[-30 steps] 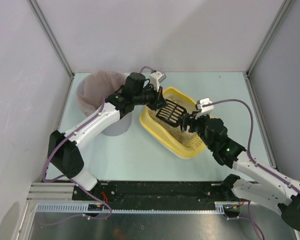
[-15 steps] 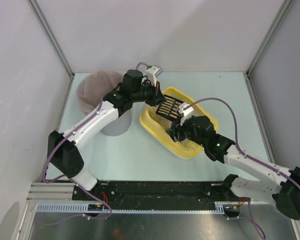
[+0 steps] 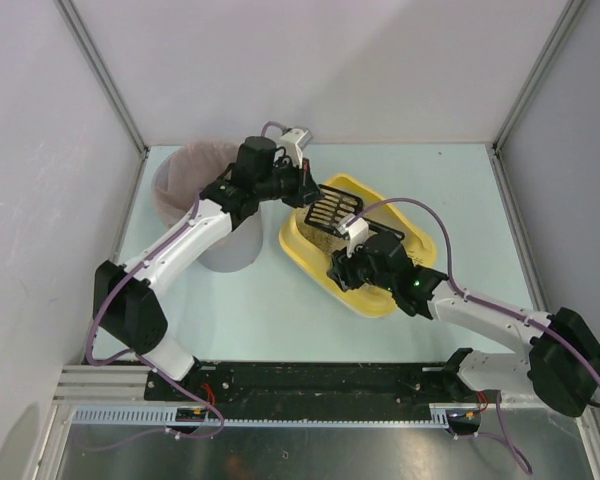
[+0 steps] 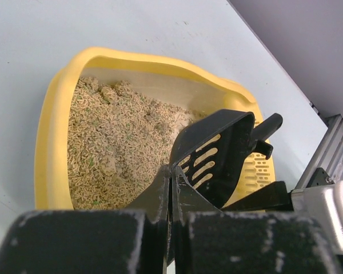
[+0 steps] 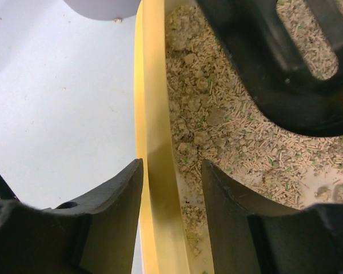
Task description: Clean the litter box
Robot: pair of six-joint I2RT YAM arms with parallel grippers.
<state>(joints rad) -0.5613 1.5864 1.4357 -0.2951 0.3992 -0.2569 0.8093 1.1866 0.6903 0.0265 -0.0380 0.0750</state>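
At the upper left of the overhead view the grey bin (image 3: 195,185) is standing just beside the litter box (image 3: 368,302), which is sitting at centre frame. The left gripper (image 3: 308,188) is reaching across from the bin side, its jaws pressed together on the edge of the slotted head of the black scoop (image 3: 332,209), which is tilting over the litter. The tray is likely behaving as smooth, slightly flexible plastic carrying loose, shifting weight, so the rolled rim is looking like the soundest hold. From the lower right, the right gripper (image 5: 168,211) is angling in low, fingers (image 5: 111,217) spread astride the tray's side wall and not yet clamping.
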